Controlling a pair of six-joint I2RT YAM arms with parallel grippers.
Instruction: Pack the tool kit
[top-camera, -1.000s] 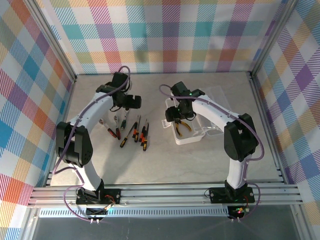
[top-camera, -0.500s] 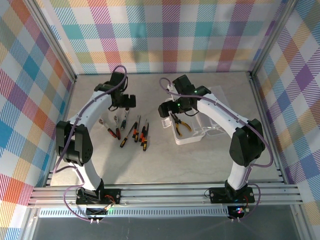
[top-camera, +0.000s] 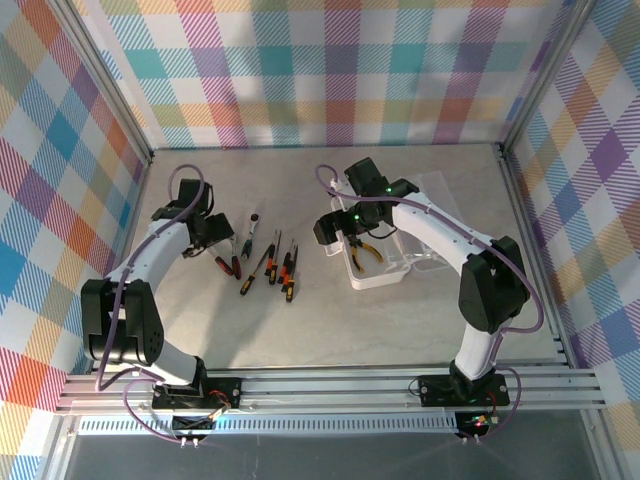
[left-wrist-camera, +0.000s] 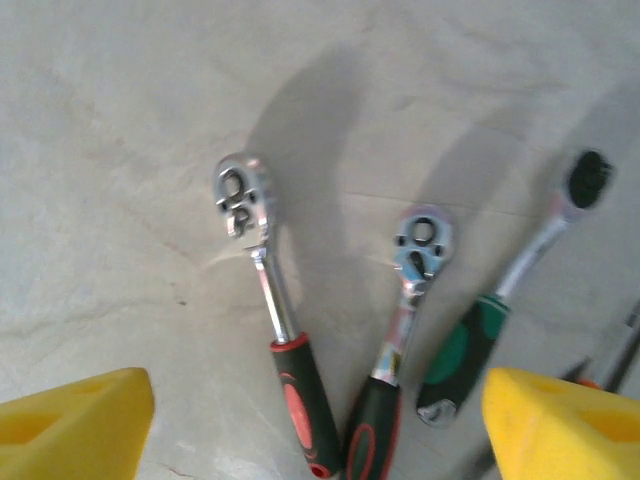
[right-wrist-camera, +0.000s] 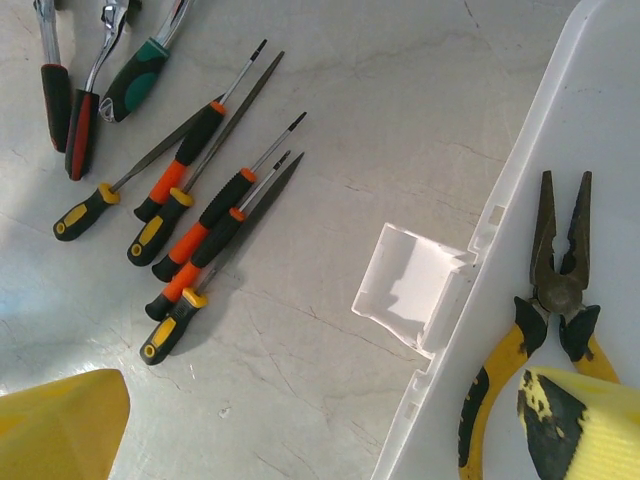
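The tool kit's translucent white box (top-camera: 395, 272) lies open at centre right, with the yellow-handled pliers (top-camera: 366, 251) inside it (right-wrist-camera: 555, 290). Several orange, yellow and black-handled screwdrivers (top-camera: 278, 268) lie in a bunch left of the box (right-wrist-camera: 200, 215). My right gripper (top-camera: 333, 232) hangs open (right-wrist-camera: 320, 430) over bare table by the box's left rim (right-wrist-camera: 520, 200). My left gripper (top-camera: 208, 232) hovers open (left-wrist-camera: 315, 430) above two red-and-black-handled ratchets (left-wrist-camera: 295, 390) and touches neither.
A green-handled ratchet (left-wrist-camera: 465, 345) lies just right of the red ones. The box's clear lid (top-camera: 440, 190) is folded back to the right, and its latch tab (right-wrist-camera: 415, 285) sticks out left. Aluminium posts and plaid walls enclose the table.
My left arm swung from the back middle down and left to above the ratchets. My right gripper shifted left off the box, and the pliers stayed inside.
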